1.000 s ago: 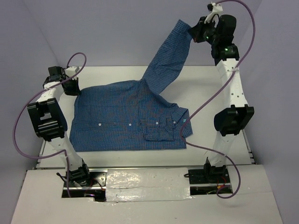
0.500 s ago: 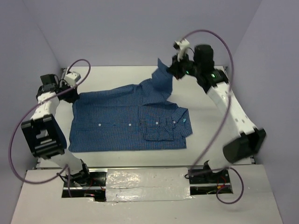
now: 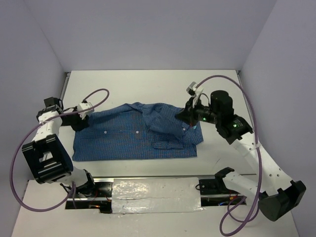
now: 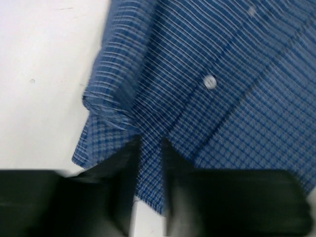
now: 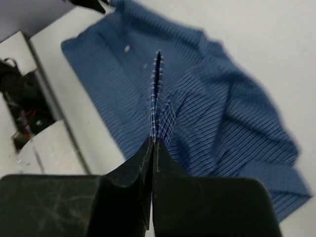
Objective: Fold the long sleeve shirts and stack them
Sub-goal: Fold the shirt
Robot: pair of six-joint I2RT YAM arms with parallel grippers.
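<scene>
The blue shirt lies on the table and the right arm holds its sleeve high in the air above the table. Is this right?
Yes. In the top external view the right gripper is high over the blue shirt, the sleeve held up in the air. The right wrist view shows its fingers pinching cloth.

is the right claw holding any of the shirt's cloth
Yes, in the right wrist view the right claw is shut on a thin fold of the blue shirt.

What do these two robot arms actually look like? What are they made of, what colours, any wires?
Both arms have white link segments joined by chunky black joint housings. A purple cable loops loosely along the left arm, another along the right. Small green lights glow on the right arm near its wrist. Each ends in a black two-fingered tool: left tool, right tool. A small white part sits above the right wrist.
</scene>
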